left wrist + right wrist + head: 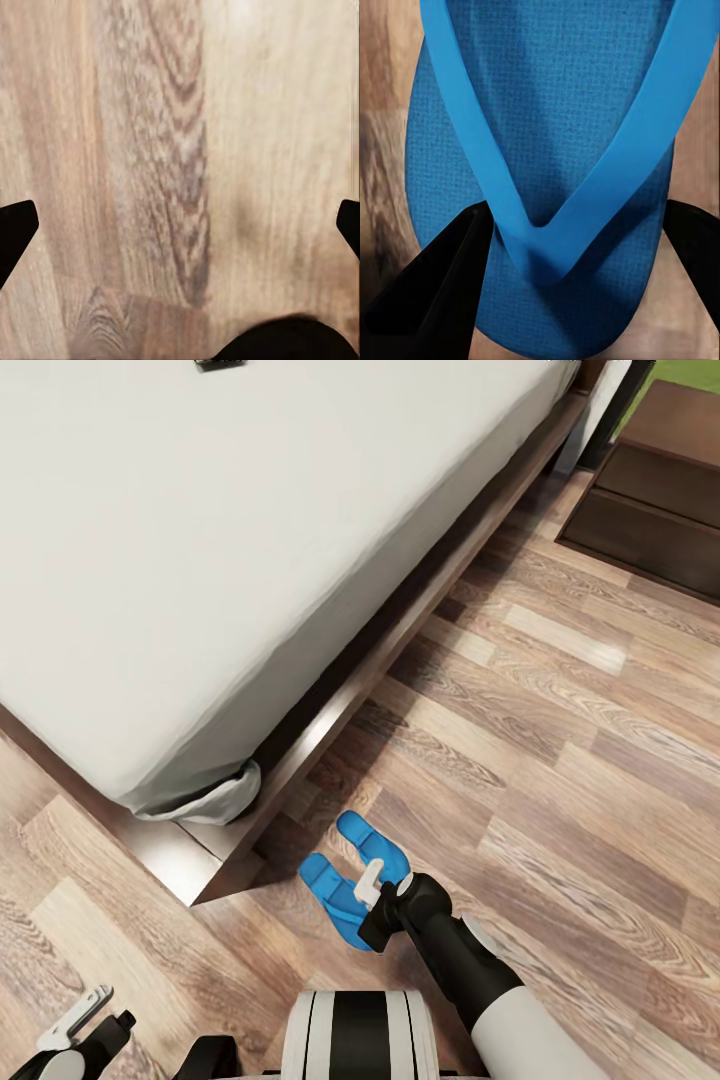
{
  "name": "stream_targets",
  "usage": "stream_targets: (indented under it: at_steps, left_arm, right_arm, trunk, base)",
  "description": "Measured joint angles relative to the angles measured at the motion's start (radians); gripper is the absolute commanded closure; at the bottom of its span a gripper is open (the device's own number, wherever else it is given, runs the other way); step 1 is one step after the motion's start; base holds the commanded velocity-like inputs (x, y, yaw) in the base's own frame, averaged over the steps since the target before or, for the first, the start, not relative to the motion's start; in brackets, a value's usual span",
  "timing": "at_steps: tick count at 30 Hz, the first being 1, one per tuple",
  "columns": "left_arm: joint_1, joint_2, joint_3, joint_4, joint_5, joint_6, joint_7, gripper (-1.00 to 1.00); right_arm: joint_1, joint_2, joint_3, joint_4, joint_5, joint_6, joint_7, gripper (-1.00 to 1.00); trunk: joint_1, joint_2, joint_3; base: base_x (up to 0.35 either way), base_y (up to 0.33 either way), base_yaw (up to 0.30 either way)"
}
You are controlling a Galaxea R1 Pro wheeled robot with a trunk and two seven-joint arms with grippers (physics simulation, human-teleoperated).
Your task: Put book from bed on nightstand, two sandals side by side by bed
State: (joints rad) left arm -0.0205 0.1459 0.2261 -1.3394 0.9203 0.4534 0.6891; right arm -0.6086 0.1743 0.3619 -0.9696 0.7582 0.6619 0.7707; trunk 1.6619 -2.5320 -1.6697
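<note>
no writing or brand mark can be read anywhere here. a small dark object [221,364], possibly the book, lies at the far edge of the head view on the bed's pale mattress [200,540], cut off by the frame, and any lettering on it is too small to make out.

two bright blue sandals lie on the brown wood-plank floor [560,760] just off the near corner of the bed's dark wooden frame [330,710]. the first sandal [335,898] and the second sandal [378,848] rest side by side, close together. their long axes run roughly parallel to each other and on a slant. which end is the toe cannot be told from the head view.

the right gripper [368,882] sits right over the pair, its white finger between the two sandals and over the nearer one. in the right wrist view a blue sandal [540,150] lies sole down with its v-shaped strap [547,217] meeting in a point between the gripper's two dark fingers [427,300]. the fingers stand apart, one on each side of the strap's point, and whether they touch the sandal cannot be told.

the left gripper [75,1015] hangs low at the robot's left, above bare floor, well apart from the sandals. in the left wrist view its dark fingertips [15,232] sit at opposite edges, spread wide, with wood grain [180,165] between them.

a dark wooden cabinet [660,480] stands across the floor beyond the bed.
</note>
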Motion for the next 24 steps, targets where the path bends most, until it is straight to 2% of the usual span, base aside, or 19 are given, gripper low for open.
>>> stream_targets:
  at_steps: [5,7,13,16,21,24]
  left_arm:
    - [0.015,0.002,0.003,-0.001,0.001,-0.003,-0.002,-1.00]
    - [0.018,0.002,0.006,-0.001,0.005,-0.007,0.003,-1.00]
    - [0.019,0.002,0.009,-0.006,0.007,-0.006,0.006,-1.00]
    - [0.019,-0.002,0.011,-0.022,0.008,-0.002,0.009,-1.00]
    - [0.019,-0.002,0.011,-0.027,0.009,-0.001,0.010,-1.00]
    - [0.019,-0.002,0.011,-0.028,0.009,-0.001,0.010,-1.00]
  right_arm:
    - [0.000,0.000,-0.002,0.000,0.000,-0.011,-0.004,1.00]
    - [0.001,0.000,-0.005,-0.001,-0.001,-0.064,-0.013,1.00]
    - [0.002,0.000,-0.018,-0.001,0.002,-0.093,-0.029,1.00]
    - [0.003,0.000,-0.035,-0.001,0.003,-0.104,-0.036,1.00]
    - [0.003,0.000,-0.040,-0.001,0.002,-0.107,-0.038,1.00]
    - [0.003,0.000,-0.041,-0.001,0.001,-0.108,-0.039,1.00]
  trunk:
    - [0.000,0.000,0.000]
    - [0.000,0.000,0.000]
    - [0.000,0.000,0.000]
    - [0.002,-0.001,-0.012]
    - [0.004,-0.002,-0.031]
    - [0.004,-0.002,-0.031]
  base:
    - [0.103,0.000,0.000]
    - [0.021,0.000,0.000]
    - [0.011,0.000,0.000]
    - [0.002,0.000,0.000]
    - [0.000,0.000,0.000]
    - [0.000,0.000,0.000]
